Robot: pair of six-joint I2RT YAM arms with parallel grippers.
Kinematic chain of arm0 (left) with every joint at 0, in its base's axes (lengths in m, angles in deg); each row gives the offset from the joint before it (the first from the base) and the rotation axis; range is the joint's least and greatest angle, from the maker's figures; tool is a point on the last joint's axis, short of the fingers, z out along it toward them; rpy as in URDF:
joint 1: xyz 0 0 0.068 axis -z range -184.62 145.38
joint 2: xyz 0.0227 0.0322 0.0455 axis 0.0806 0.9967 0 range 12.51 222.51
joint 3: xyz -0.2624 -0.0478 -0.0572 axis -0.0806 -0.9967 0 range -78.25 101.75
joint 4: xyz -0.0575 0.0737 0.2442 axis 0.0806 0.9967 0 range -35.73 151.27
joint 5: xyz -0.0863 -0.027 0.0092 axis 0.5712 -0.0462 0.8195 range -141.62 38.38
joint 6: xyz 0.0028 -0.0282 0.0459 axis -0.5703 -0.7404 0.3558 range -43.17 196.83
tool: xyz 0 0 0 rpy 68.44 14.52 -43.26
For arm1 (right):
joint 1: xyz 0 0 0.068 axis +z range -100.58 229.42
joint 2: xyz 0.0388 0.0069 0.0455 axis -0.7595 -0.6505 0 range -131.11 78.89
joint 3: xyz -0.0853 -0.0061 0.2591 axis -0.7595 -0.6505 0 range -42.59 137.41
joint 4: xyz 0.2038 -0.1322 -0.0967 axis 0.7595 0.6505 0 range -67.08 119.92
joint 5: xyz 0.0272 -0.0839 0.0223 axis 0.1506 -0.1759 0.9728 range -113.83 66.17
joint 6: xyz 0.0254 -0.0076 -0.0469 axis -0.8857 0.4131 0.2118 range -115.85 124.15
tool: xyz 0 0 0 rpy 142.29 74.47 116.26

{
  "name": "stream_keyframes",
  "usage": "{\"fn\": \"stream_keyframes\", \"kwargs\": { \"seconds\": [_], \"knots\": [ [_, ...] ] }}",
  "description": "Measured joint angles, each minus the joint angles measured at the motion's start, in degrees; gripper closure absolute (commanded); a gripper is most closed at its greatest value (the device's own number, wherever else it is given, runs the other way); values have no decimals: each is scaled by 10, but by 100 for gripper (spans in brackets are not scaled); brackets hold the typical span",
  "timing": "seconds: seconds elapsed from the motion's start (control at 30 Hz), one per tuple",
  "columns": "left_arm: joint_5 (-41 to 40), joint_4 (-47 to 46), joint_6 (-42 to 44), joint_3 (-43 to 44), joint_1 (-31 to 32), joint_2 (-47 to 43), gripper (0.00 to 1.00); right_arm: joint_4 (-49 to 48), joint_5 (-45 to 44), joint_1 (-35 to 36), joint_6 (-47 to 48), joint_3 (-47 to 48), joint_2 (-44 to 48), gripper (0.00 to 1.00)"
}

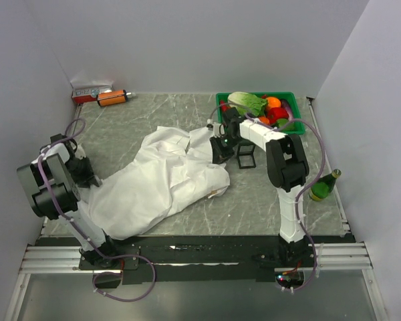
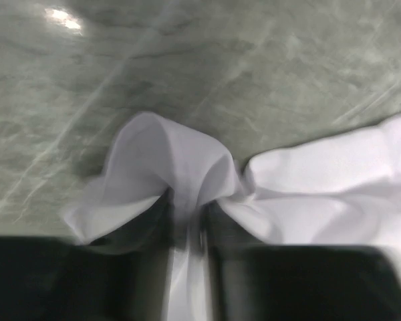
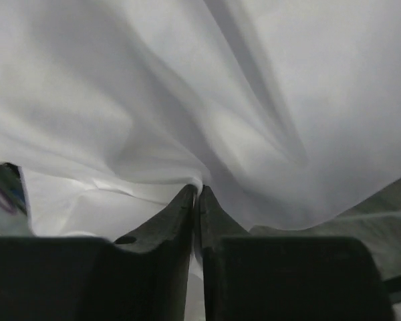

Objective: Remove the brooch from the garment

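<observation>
1. Left end effector point(image 2: 187, 217) pinches a garment point(image 1: 154, 187) fold; right end effector point(image 3: 197, 194) is pressed together on its cloth.
2. Brooch point(image 1: 217, 194), apparently the tan speck, lies base-side of the right end effector, which is nearer.

Marbled grey-green table point(image 1: 267, 200) is recorded under the right pincer point(image 1: 220, 155). A small black open frame point(image 1: 246, 159) is seen standing just beside the pincer, on its right. A green tray point(image 1: 287, 95) is placed beyond the pincer, to its right; a leafy green vegetable point(image 1: 246, 102), an orange fruit point(image 1: 273, 102) and red produce point(image 1: 278, 113) are held in it. A green bottle point(image 1: 324, 185) is found well to the pincer's right, nearer the front edge. An orange cylinder point(image 1: 111, 97) and a red-and-white box point(image 1: 90, 92) are noted far to the pincer's left, by the back wall.
</observation>
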Motion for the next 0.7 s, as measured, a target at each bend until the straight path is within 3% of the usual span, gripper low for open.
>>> {"fn": "stream_keyframes", "kwargs": {
  "seconds": [0.03,0.2,0.37,0.5,0.7],
  "knots": [
    [7,8,3,4,0,6,99,5,8,0,2,8,-2,100],
    [53,63,23,92,-2,17,99,30,39,-4,20,119,-2,100],
    [98,90,46,279,-21,0,99,-31,68,-24,38,184,56,100],
    [111,61,49,365,-56,-79,99,-123,78,-52,41,175,155,100],
    [93,-44,36,387,-72,-278,99,-267,83,-79,36,195,268,100]
  ]
}}
